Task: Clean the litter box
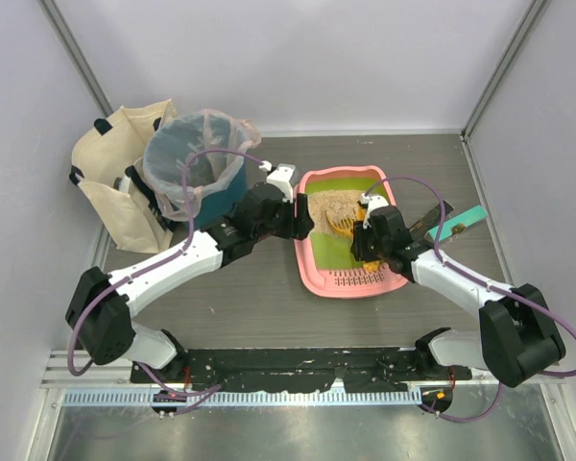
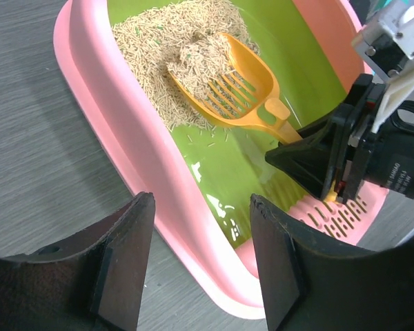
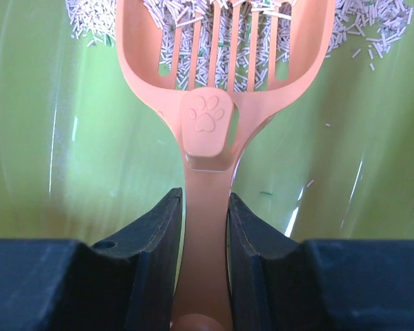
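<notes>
Litter box (image 1: 312, 274) sits centre-right on table (image 1: 221, 288), between both arms. Long axis runs roughly near-to-far from the bases; slotted ledge at the near end, litter heaped at the far end. Pink plastic tray, rounded corners, lime-green glossy floor, beige pellet litter.

Left wrist view: pink side wall (image 2: 124, 138) runs diagonally, far end cut off by the frame. Right wrist view: only green floor (image 3: 55, 138) and scattered pellets show, no rim.

Orange slotted scoop (image 1: 341, 226) lies inside, blade toward the far-end litter pile, handle toward the ledge. Some litter sits on the blade (image 2: 234, 83). Paw print on the neck (image 3: 214, 138).

Right gripper (image 3: 205, 200) is clamped on the scoop handle; the handle end shows beyond the fingers. In the top view the right arm covers the tray's near right part.

Left gripper (image 2: 200, 221) has jaws apart, hovering above the tray's left wall; pad contact probably none, hard to judge.
</notes>
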